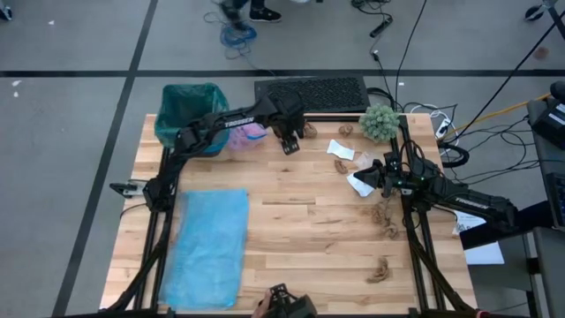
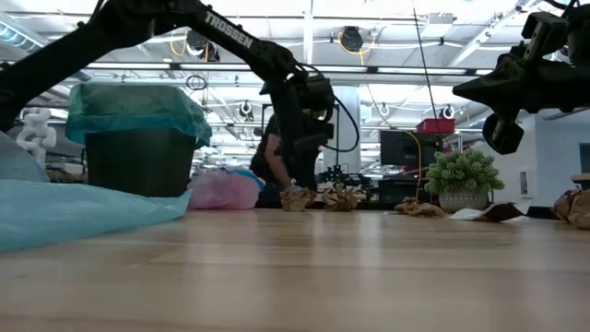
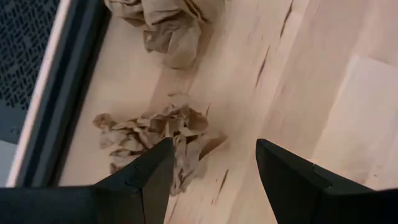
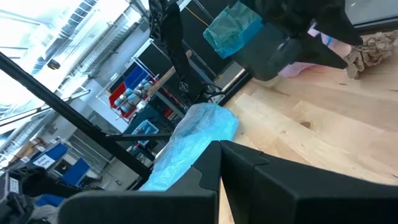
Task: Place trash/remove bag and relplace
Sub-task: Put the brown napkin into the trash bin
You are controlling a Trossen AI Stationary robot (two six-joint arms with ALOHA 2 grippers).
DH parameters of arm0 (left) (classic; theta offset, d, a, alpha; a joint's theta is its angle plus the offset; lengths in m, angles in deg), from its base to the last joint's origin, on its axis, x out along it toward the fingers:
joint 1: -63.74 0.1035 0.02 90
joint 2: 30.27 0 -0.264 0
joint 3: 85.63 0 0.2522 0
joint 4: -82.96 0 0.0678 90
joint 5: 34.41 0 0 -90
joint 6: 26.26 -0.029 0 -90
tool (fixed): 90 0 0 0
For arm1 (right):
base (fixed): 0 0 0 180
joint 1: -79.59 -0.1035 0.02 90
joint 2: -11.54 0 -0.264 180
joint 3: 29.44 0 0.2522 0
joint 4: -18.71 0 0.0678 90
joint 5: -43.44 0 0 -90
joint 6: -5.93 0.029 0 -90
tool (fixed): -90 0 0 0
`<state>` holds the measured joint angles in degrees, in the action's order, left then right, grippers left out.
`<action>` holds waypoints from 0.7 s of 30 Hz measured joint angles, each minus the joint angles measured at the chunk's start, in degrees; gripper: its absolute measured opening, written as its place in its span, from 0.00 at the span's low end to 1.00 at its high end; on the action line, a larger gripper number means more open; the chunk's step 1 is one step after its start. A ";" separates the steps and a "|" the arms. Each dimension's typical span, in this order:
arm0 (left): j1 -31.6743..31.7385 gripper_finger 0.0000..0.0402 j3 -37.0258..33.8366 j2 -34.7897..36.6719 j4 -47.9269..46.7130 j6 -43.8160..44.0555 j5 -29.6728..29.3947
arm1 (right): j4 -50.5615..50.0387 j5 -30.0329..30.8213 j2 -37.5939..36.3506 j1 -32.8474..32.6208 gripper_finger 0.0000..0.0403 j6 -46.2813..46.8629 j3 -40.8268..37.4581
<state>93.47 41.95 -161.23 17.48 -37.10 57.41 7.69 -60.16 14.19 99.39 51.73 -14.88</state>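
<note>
High view: the left gripper (image 1: 290, 144) hangs partly open and empty over a brown wad (image 3: 152, 132) near the worktop (image 1: 300, 238) back edge — more trash (image 1: 385, 216) lies scattered at the right, where the right gripper (image 1: 386, 177) waits closed, holding nothing.

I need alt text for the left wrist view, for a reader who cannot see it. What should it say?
The left tool, its two dark fingers open, hovers over a crumpled brown paper wad lying on the light wooden table. A second brown wad lies beyond it, and a dark perforated panel borders the table edge.
</note>
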 joint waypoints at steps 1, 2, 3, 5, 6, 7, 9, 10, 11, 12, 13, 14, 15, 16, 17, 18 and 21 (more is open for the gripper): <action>0.10 0.55 0.00 -0.41 0.05 0.00 0.00 | 0.00 0.02 -0.02 0.00 0.00 0.00 0.02; 0.16 0.55 0.00 -0.85 0.07 0.04 -0.03 | 0.02 0.00 -0.02 -0.01 0.00 0.00 0.01; 0.17 0.55 0.00 -1.20 0.43 0.47 -0.06 | 0.02 0.00 -0.02 -0.01 0.00 0.00 0.00; 0.29 0.54 0.00 -1.31 0.50 1.61 -0.35 | -0.01 0.02 -0.01 0.00 0.00 0.00 0.00; 0.29 0.52 0.00 -1.27 0.62 1.92 -0.37 | 0.03 0.00 0.00 0.00 0.00 0.00 0.00; 0.29 0.49 0.00 -1.21 0.96 1.95 -0.39 | 0.01 0.00 -0.02 -0.01 0.00 0.00 0.00; 0.29 0.40 0.00 -1.20 1.19 1.95 -0.52 | 0.00 0.00 -0.02 0.00 0.00 0.00 0.01; 0.29 0.34 0.00 -1.20 1.27 1.95 -0.56 | 0.00 0.02 -0.02 0.00 0.00 0.00 0.00; 0.29 0.26 0.00 -1.20 1.25 1.95 -0.56 | 0.02 0.02 -0.02 0.00 0.00 0.00 0.00; 0.29 0.17 0.00 -1.20 1.24 1.94 -0.55 | 0.01 0.00 -0.02 -0.01 0.00 0.00 0.01; 0.29 0.10 0.00 -1.20 1.23 1.88 -0.32 | -0.02 0.00 -0.02 -0.02 0.00 0.00 0.00; 0.29 0.05 0.00 -1.20 1.14 1.81 0.41 | 0.01 0.02 -0.02 0.00 0.00 0.00 0.00; 0.29 0.03 0.01 -1.20 0.82 1.77 1.11 | 0.03 0.00 -0.02 0.00 0.00 0.00 0.00; 0.29 0.03 0.27 -1.20 -0.21 1.64 1.22 | 0.00 0.00 -0.01 -0.02 0.00 0.00 0.00; 0.29 0.02 0.85 -1.19 -1.70 1.48 1.21 | 0.00 0.00 -0.02 0.00 0.00 0.00 0.00; 0.23 0.01 1.47 -1.14 -2.61 1.39 1.21 | 0.02 0.00 -0.02 -0.02 0.00 0.00 0.00; 0.10 0.00 4.51 -0.51 -6.74 1.22 1.19 | 0.00 0.01 -0.02 -0.01 0.00 0.00 0.00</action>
<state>93.57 46.46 -161.74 10.75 -35.88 58.60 7.69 -60.15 14.17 99.38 51.73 -14.88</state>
